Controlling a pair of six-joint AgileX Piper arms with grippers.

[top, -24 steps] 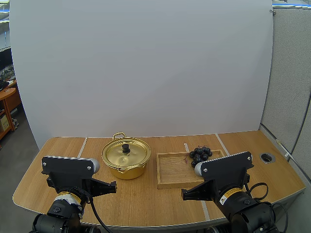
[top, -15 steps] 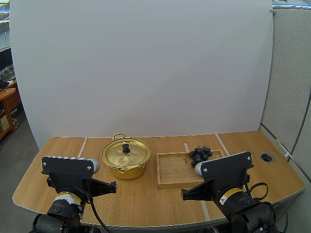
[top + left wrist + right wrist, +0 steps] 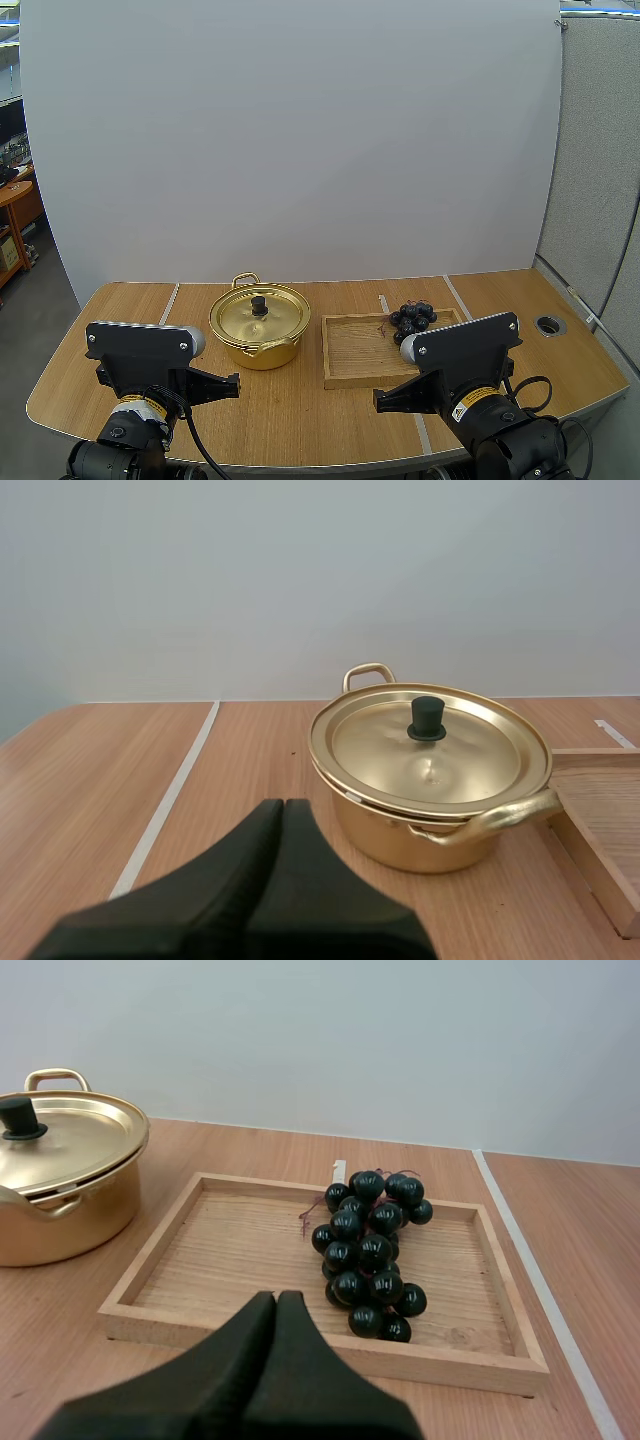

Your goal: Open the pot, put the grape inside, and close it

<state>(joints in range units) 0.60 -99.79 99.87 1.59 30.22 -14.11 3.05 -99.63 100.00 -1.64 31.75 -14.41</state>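
Left arm: your left end effector (image 3: 283,805) has its two black fingers pressed together as one dark wedge, gripping nothing. It sits low over the table (image 3: 120,310), aimed at the pot and well short of it.
Right arm: your right end effector (image 3: 277,1298) is likewise closed on nothing, just short of the tray's near rim and pointed at the grapes.
Pot: the gold pot (image 3: 258,345) stands on the table in the lower centre-left of the high view, just left of the tray. Its lid (image 3: 245,322) is on, with a small black knob (image 3: 259,303) at the middle.
Grapes: the dark bunch of grapes (image 3: 411,318) lies in the wooden tray (image 3: 355,355), toward its far right corner, lower centre-right of the high view.
Stage: nothing is done yet, judging by the covered pot and the bunch in the tray.
Risk, the knob: it is small and narrow. If you come down with the fingers closed or off centre, you would likely press on the lid or slip off it.
Risk, the pot: it looks light and unanchored. A sideways nudge could slide it into the tray.
Risk, the grapes: a pinch on one outer berry may tear it off or let the bunch swing and drop. Grip near the stem or across the middle.
Risk, the tray rim: a low approach could catch the near rim and drag the tray.
Risk, crowding: pot and tray are close together, so both arms reaching in at once could collide.
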